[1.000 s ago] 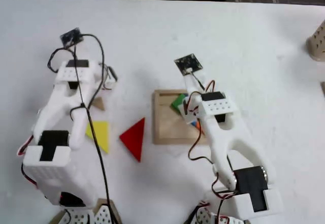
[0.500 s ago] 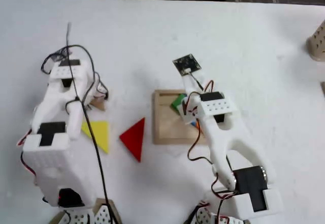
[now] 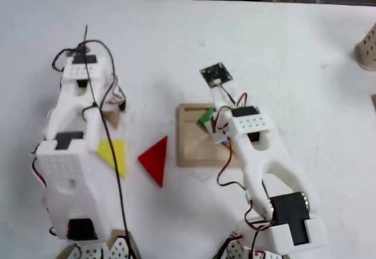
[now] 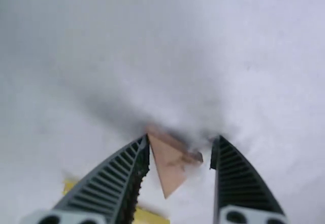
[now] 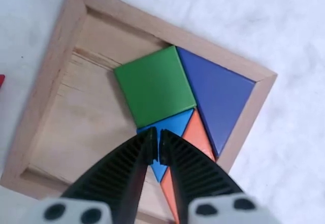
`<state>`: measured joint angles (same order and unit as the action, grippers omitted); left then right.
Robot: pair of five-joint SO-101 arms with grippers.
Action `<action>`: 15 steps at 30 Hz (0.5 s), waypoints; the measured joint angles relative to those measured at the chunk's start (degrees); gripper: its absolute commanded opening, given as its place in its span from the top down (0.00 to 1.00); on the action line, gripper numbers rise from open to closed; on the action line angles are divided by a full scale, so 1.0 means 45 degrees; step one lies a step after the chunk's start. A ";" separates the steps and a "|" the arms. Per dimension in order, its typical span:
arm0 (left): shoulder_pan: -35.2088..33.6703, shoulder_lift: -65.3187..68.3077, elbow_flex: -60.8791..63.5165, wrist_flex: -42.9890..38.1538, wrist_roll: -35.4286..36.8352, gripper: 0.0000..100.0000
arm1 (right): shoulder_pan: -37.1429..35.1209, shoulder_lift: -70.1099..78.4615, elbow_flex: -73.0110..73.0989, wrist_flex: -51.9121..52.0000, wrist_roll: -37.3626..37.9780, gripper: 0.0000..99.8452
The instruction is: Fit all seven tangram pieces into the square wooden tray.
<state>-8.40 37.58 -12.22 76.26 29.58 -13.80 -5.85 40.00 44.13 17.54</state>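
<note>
The left gripper is spread astride the tan triangle, which lies flat well apart from the tray; the right gripper hangs closed above the tray. Thin, stiff, light, probably slick, the triangle wants a low edge pinch

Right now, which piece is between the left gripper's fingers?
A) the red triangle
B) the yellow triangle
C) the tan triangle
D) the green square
C: the left wrist view shows the tan triangle lying in the gap of the left gripper, whose fingers stand open on either side of it.
</note>
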 measured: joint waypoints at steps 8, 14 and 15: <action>0.0215 0.0313 -0.0821 0.0723 -0.1700 0.76 | 0.0000 0.0000 0.0000 0.0000 0.0000 0.98; 0.0274 0.0313 -0.0996 0.1543 -0.1700 0.77 | 0.0000 0.0000 0.0000 0.0000 0.0000 0.98; 0.0371 0.0332 -0.1016 0.1700 -0.1700 0.79 | 0.0000 0.0000 0.0000 0.0000 0.0000 0.98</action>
<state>-6.73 39.08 -16.79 83.91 21.93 -13.80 -5.85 40.00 44.13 17.54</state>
